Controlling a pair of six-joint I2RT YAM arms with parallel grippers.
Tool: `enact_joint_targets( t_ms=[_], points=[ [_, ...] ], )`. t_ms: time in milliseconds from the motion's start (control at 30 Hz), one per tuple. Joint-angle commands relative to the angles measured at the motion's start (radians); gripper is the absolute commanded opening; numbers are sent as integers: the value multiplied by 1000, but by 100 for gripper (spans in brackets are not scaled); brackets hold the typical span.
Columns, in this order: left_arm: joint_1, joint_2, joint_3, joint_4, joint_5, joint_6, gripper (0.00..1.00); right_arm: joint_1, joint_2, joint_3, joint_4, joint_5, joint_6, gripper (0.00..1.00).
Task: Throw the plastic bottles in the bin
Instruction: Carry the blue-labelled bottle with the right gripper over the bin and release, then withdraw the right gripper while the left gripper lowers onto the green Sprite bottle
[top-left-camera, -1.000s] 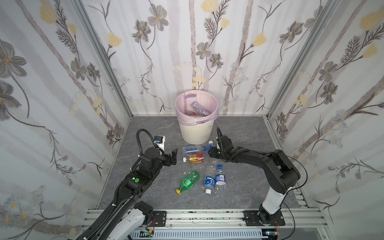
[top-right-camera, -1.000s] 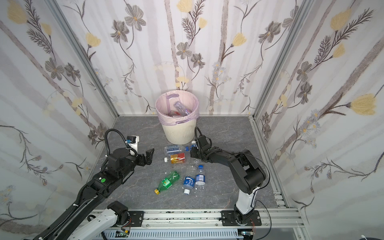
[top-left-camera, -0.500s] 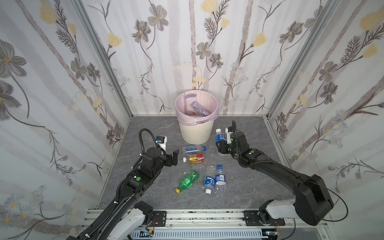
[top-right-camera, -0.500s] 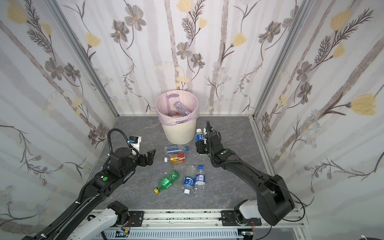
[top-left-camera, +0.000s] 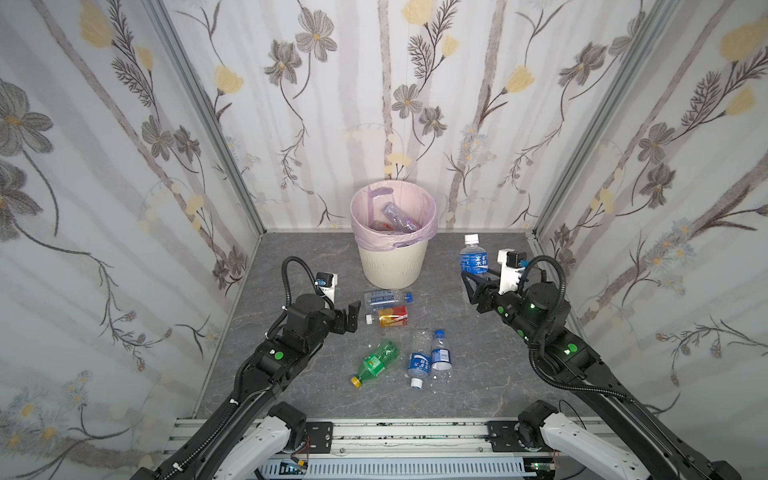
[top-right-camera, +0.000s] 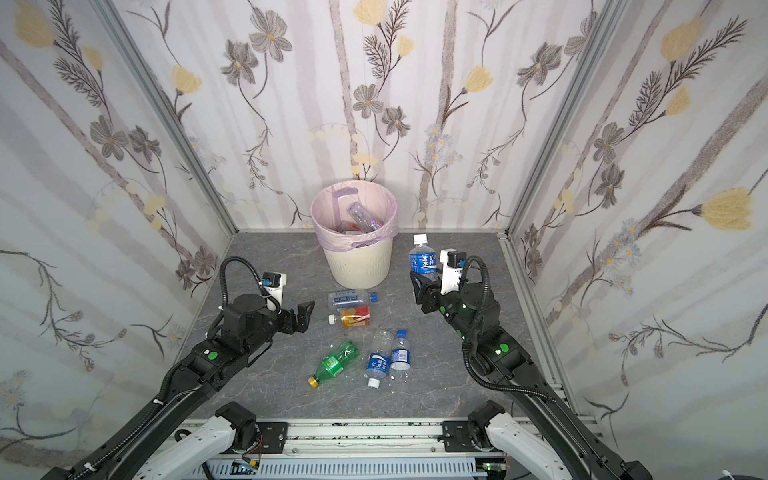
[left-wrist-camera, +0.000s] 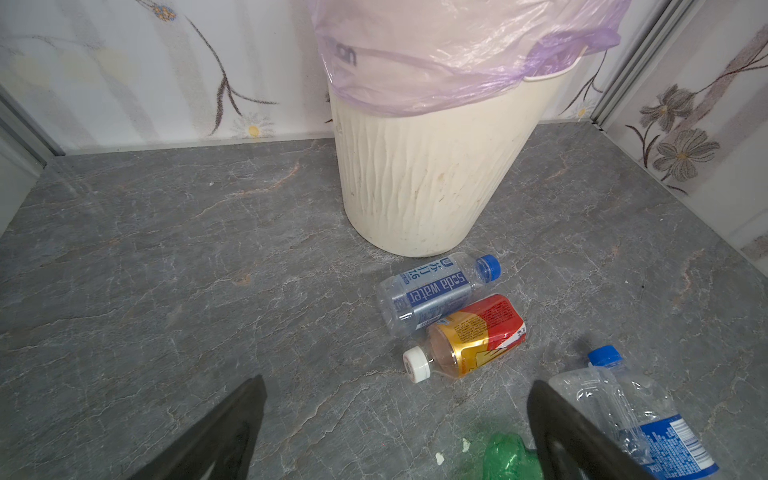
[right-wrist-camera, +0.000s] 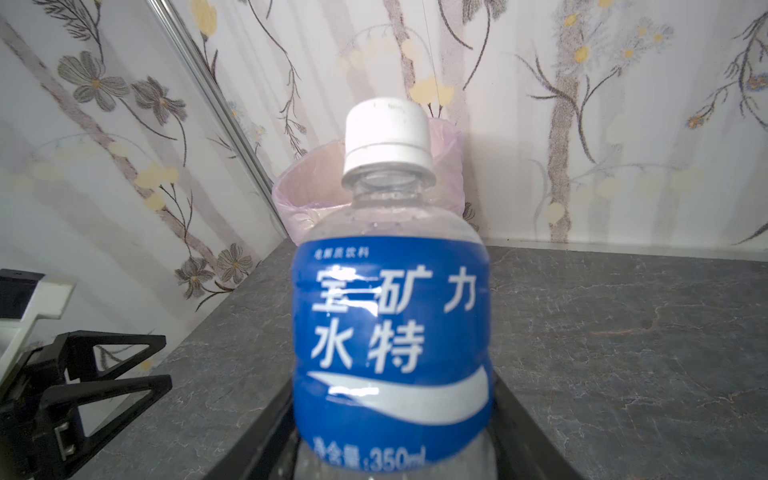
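Grey marbled surface (top-left-camera: 478, 374) between floral walls: the right tool (top-left-camera: 475, 279) gripped a blue-label bottle (top-left-camera: 473, 261) upright, right of the bin (top-left-camera: 392, 262). The left tool (left-wrist-camera: 397, 380) gaped empty near five loose bottles (top-left-camera: 419, 361).

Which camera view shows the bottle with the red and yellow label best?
The left wrist view: the red-labelled bottle lies near and sharp, its white cap and label plain. Both top views show it small, beside the soda water bottle. The right wrist view misses it; the blue-labelled bottle fills that picture.
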Motion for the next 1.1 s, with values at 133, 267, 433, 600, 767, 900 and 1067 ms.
enact_joint_targets(
  t_ms=[133,267,433,600,767,900,1067],
  points=[
    [3,-2,36,2,59,-13,100,0,192,247,54,-94,-39,59],
    [2,9,56,-25,111,-21,100,-16,585,723,-53,-137,-17,64],
    [2,-4,78,-56,158,-29,100,-21,1160,1559,-487,-244,-33,82],
    [1,-30,121,-72,210,-27,100,-16,1104,1457,-466,-245,-40,83],
    [1,-7,133,-104,250,9,100,-17,794,958,-203,-249,-50,83],
    [0,14,129,-130,276,49,100,-30,559,652,-88,-227,-50,87],
    [-12,45,132,-171,325,95,97,-53,365,402,-65,-183,-65,87]
  ],
)
